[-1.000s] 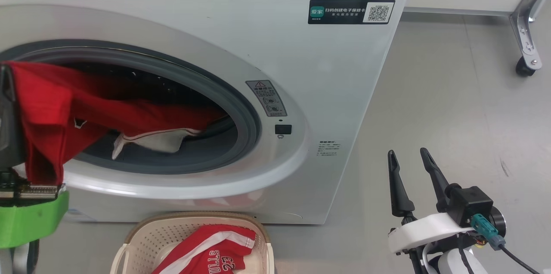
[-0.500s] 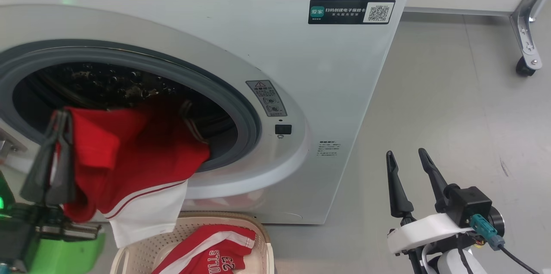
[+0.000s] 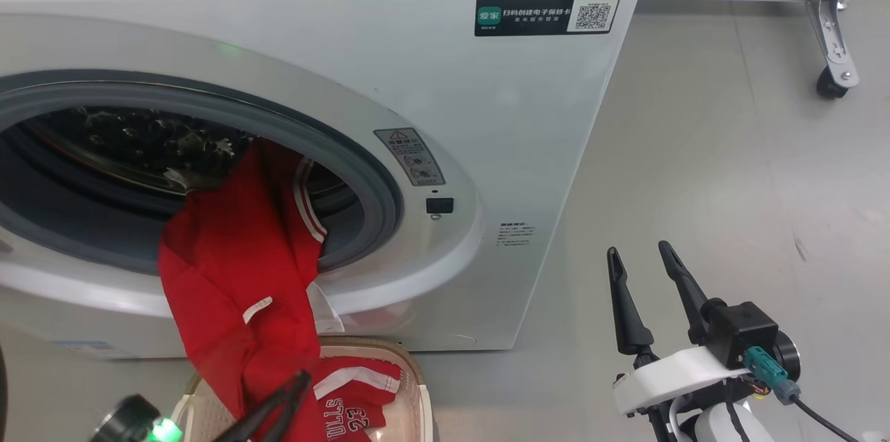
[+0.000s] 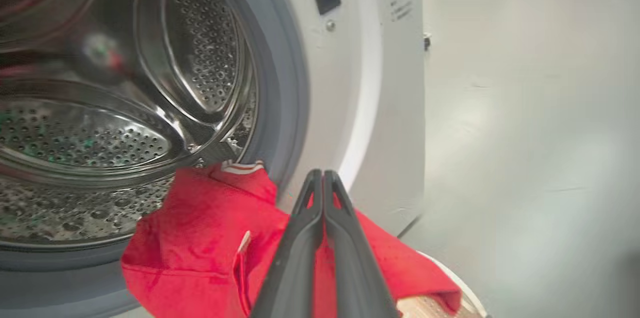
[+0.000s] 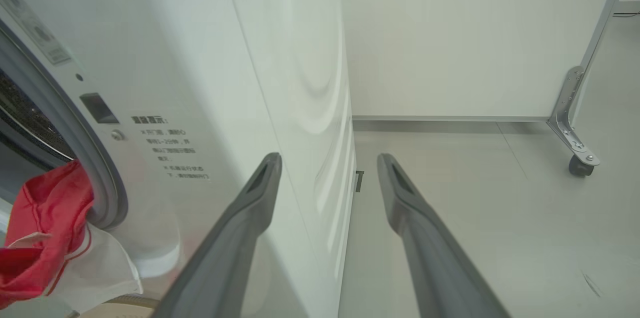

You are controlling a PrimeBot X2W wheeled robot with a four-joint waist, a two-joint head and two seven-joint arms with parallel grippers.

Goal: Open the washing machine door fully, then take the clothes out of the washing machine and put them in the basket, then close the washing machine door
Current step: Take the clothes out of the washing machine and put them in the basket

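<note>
The white washing machine (image 3: 487,150) stands with its drum (image 4: 100,133) uncovered; the washing machine door is out of view. A red garment with white trim (image 3: 236,268) hangs from the drum mouth over the grey rubber ring down into the cream basket (image 3: 411,386). My left gripper (image 3: 300,378) is low over the basket, shut on this garment's lower part (image 4: 200,228). A second red piece with white lettering (image 3: 351,411) lies in the basket. My right gripper (image 3: 638,252) stands open and empty by the machine's right front corner (image 5: 328,158).
Grey floor (image 3: 730,185) stretches to the right of the machine. A metal frame leg with a black caster (image 3: 831,80) stands at the far right by a white wall panel (image 5: 450,33). The basket sits right against the machine's front.
My left gripper has come down from the drum mouth to the basket, pulling the red garment further out. The head camera has shifted slightly. The right arm has stayed put.
</note>
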